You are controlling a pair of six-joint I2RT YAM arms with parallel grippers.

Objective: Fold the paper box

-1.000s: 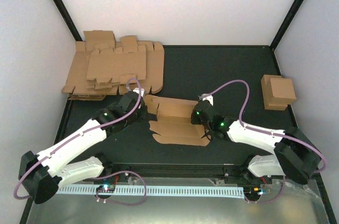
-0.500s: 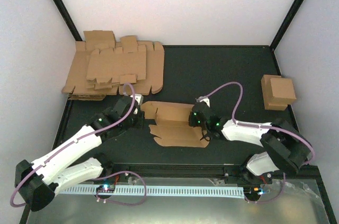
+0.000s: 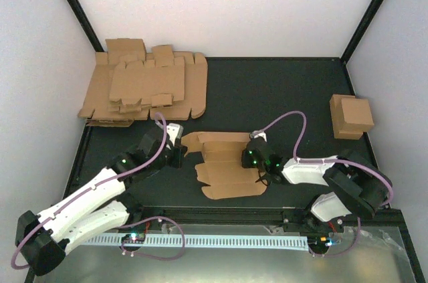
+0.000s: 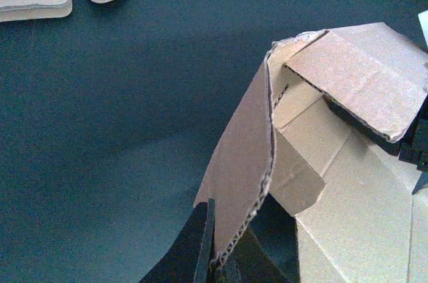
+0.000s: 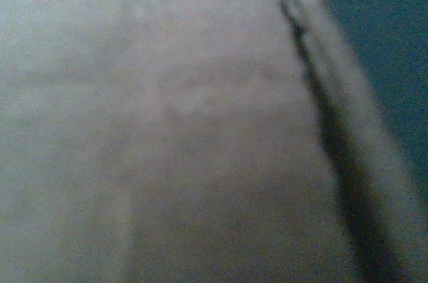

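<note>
Resting on the black table [image 3: 281, 96], paper box [image 3: 224, 166] is pinched by left tool [image 4: 221, 261]; right tool [image 3: 253, 154] unclear.

partly folded brown paper box [image 3: 224, 176], flaps raised

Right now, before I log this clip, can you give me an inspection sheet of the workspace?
Surface: dark table, no damage seen.
Job's things: paper box at centre, partly folded, its left flap lifted.
Clutter: pile of flat blanks far left; closed cardboard box far right.
Grippers: left gripper jaws shut on the paper box's flap; right gripper at the box's right edge, jaws' state unclear.
Cables: purple cables arch over both arms.
Surroundings: white walls, black corner posts.
</note>
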